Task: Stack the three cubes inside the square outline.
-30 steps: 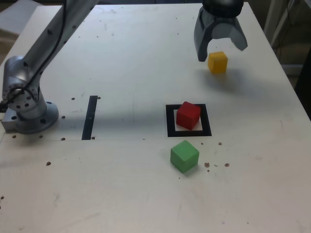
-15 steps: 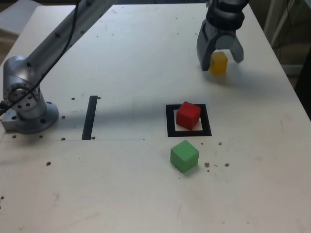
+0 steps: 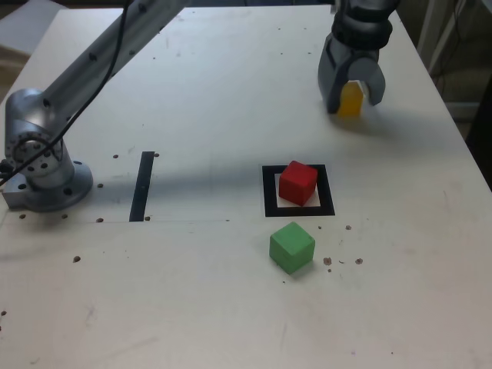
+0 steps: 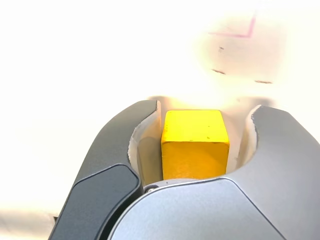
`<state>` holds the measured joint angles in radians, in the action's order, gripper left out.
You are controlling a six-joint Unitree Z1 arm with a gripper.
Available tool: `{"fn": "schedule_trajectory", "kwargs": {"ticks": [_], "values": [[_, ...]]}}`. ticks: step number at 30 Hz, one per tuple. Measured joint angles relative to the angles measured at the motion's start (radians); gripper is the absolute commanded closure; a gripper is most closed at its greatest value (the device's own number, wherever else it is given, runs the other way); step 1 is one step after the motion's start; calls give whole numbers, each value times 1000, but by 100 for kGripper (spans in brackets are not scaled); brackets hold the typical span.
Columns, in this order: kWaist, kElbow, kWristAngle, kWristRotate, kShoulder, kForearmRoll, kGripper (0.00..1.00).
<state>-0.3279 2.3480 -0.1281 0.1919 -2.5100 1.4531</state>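
The yellow cube point(image 3: 350, 101) sits on the table at the far right of the exterior view. My gripper point(image 3: 354, 104) is lowered around it, a finger on each side. In the wrist view the yellow cube point(image 4: 195, 140) lies between the fingers of the gripper point(image 4: 207, 110). One finger touches it and a narrow gap shows at the other. The red cube point(image 3: 297, 182) stands, slightly turned, inside the square outline point(image 3: 269, 201). Just in front of the outline the green cube point(image 3: 291, 247) rests on the table.
A narrow black strip point(image 3: 142, 185) lies to the exterior view's left of the outline. The arm's base point(image 3: 42, 165) stands at the far left. The table's right edge point(image 3: 461, 146) runs close to the yellow cube. Small dark specks point(image 3: 342, 261) dot the surface near the green cube.
The gripper has come down from above the yellow cube to stand around it, and its jaws have narrowed a lot. The red and green cubes have not moved.
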Motion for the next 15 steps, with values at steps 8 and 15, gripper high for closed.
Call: {"fn": "schedule_trajectory", "kwargs": {"ticks": [8, 15], "values": [[5, 11, 15, 5, 0, -23, 70], [8, 11, 13, 19, 0, -26, 83]]}}
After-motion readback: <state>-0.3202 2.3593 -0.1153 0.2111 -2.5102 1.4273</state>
